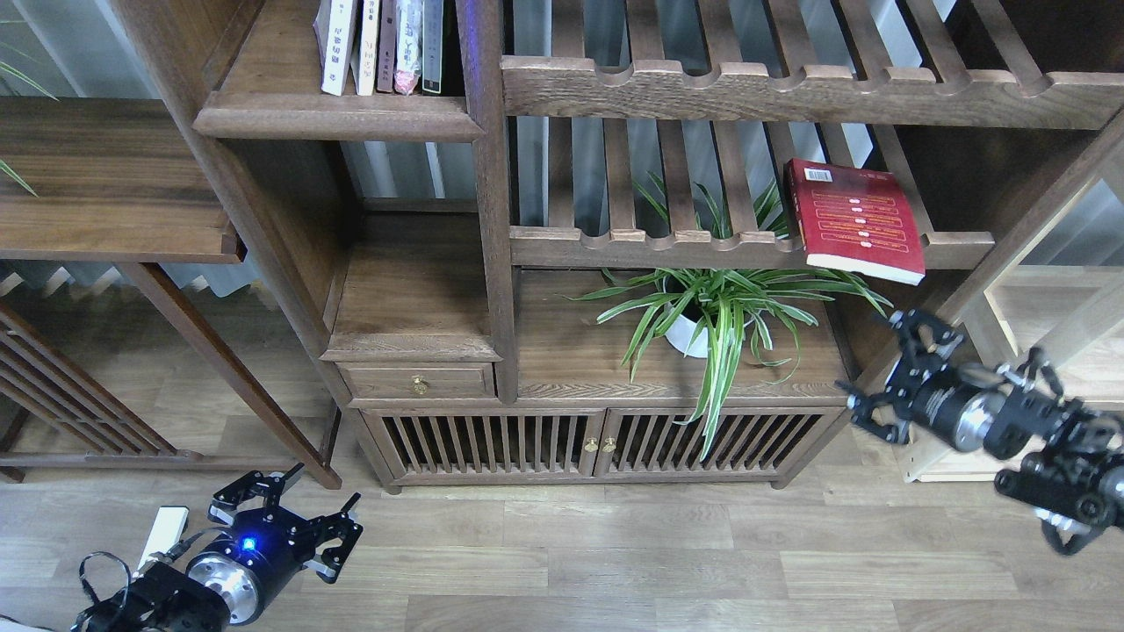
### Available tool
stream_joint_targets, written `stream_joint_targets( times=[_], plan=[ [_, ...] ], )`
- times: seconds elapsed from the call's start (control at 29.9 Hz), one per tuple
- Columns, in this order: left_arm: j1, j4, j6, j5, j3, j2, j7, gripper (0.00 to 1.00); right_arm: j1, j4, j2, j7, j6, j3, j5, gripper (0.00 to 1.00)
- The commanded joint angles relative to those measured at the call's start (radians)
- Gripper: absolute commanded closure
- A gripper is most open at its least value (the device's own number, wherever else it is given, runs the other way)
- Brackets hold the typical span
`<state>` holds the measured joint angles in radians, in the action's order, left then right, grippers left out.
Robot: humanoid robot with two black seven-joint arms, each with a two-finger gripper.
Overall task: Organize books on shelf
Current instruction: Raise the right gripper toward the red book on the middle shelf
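The red book (856,219) with yellow text lines and a barcode lies flat on the right end of a slatted rack (667,246), its corner hanging over the front rail. The dark shelf (338,116) with a moulded front edge is at the top left. Several thin books (378,44) stand upright on it, white and pale ones among them. My right gripper (885,373) is open and empty, below the red book and apart from it. My left gripper (299,513) is open and empty, low over the floor at the bottom left.
A potted spider plant (716,312) stands on the cabinet top (580,369) under the rack, its leaves spreading towards my right gripper. A pale wooden rack (1027,439) stands at the right. A dark side table (105,184) is at the left.
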<state>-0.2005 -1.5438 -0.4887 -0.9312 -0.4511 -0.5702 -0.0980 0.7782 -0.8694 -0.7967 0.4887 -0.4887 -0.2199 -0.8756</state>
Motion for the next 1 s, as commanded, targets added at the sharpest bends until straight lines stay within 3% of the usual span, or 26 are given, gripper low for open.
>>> stream_joint_targets(
  times=[0.0, 0.2, 0.64, 0.97],
  plan=[
    [0.0, 0.007, 0.0, 0.0, 0.0, 0.01, 0.0, 0.27, 0.053, 0.026, -0.006, 0.0, 0.0, -0.036, 0.001, 0.0],
    [-0.003, 0.025, 0.0, -0.001, 0.002, 0.027, -0.002, 0.27, 0.13, 0.114, 0.054, 0.0, 0.0, -0.151, 0.017, 0.0],
    [-0.007, 0.042, 0.0, -0.003, -0.001, 0.035, -0.002, 0.27, 0.138, 0.42, 0.246, 0.0, 0.0, -0.173, 0.118, 0.0],
    [-0.016, 0.048, 0.0, -0.003, -0.006, 0.041, -0.002, 0.27, 0.131, 0.451, 0.257, 0.0, 0.0, -0.177, 0.109, 0.0]
  ],
)
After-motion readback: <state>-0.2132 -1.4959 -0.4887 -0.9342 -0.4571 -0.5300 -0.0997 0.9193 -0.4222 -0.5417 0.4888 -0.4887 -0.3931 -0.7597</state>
